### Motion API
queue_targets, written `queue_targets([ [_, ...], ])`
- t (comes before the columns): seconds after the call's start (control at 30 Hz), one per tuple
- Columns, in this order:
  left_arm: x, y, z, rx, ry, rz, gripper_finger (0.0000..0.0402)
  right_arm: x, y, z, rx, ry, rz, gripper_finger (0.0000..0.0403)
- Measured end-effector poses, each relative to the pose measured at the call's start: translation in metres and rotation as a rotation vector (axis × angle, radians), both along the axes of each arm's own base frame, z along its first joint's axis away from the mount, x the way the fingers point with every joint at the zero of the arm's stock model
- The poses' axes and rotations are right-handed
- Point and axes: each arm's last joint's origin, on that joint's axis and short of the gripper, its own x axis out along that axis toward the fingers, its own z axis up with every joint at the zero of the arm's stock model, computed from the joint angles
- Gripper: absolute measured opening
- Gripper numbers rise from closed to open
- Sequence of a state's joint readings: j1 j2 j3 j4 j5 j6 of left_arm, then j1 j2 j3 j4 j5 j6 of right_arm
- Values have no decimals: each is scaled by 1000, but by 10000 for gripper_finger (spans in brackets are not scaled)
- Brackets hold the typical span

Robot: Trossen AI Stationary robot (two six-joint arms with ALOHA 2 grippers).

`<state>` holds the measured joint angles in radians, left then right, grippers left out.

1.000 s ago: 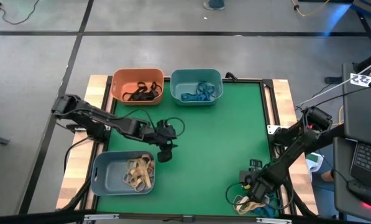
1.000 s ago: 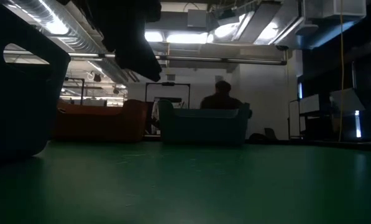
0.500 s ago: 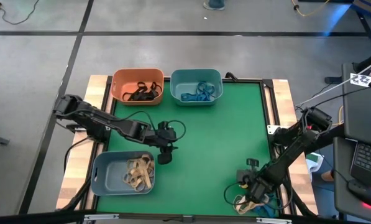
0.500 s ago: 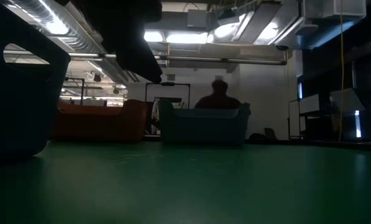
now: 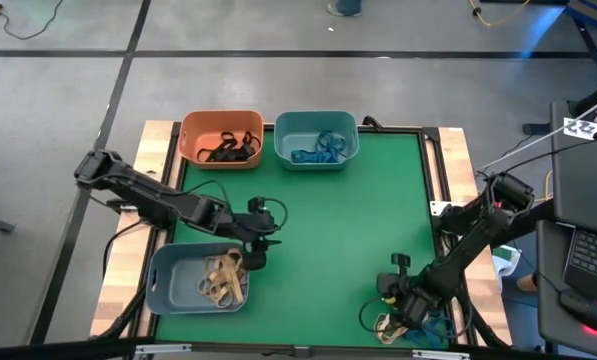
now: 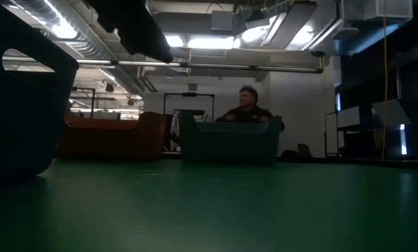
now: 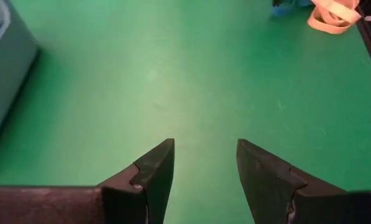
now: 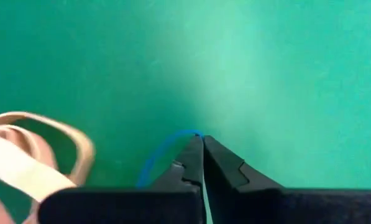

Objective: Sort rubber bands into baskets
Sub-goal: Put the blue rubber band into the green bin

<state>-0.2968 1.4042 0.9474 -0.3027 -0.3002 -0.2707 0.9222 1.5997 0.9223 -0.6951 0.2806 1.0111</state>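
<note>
1. A green desk point(image 5: 348, 230) fills the overhead view, with two dark robot arms reaching in from either side.
2. Three baskets sit on the desk: an orange basket point(image 5: 193, 135) holding black bands and a teal basket point(image 5: 315, 122) holding blue bands stand side by side at the far edge, while a grey-blue basket point(image 5: 168, 285) with tan bands lies at the near left corner.
3. A person point(image 6: 246, 108) shows beyond the teal basket in the table-level view.
4. The left tool point(image 5: 252, 252) hangs at the right rim of the grey-blue basket, its fingers point(image 7: 151, 174) spread apart over bare green with nothing between them.
5. The right tool point(image 5: 398, 318) is down at the near right corner of the desk, its jaws pressed together on a thin blue rubber band point(image 8: 163, 154) that curls out from the tips.
6. A loose heap of rubber bands point(image 5: 390, 326), tan and blue, lies around the right tool; a tan band point(image 8: 23, 162) sits just beside the pinched blue one.
</note>
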Motion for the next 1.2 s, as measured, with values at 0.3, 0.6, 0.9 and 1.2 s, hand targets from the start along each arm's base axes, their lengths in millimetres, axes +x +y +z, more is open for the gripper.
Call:
queue_targets([
  [0.3, -20, -2, 19, 45, -40, 46, 170, 19, -2, 38, -183, -132, -4, 5],
  [0.6, -35, -16, -1, 129, -42, 136, 170, 51, -25, 76, -428, -288, -50, 5],
  [0.9, -42, -21, -25, 79, -88, 135, 170, 88, -64, 103, -639, -334, -97, 5],
  [1.2, -47, -17, -56, -9, -254, 143, 170, 124, -135, 119, -964, -258, -185, 5],
])
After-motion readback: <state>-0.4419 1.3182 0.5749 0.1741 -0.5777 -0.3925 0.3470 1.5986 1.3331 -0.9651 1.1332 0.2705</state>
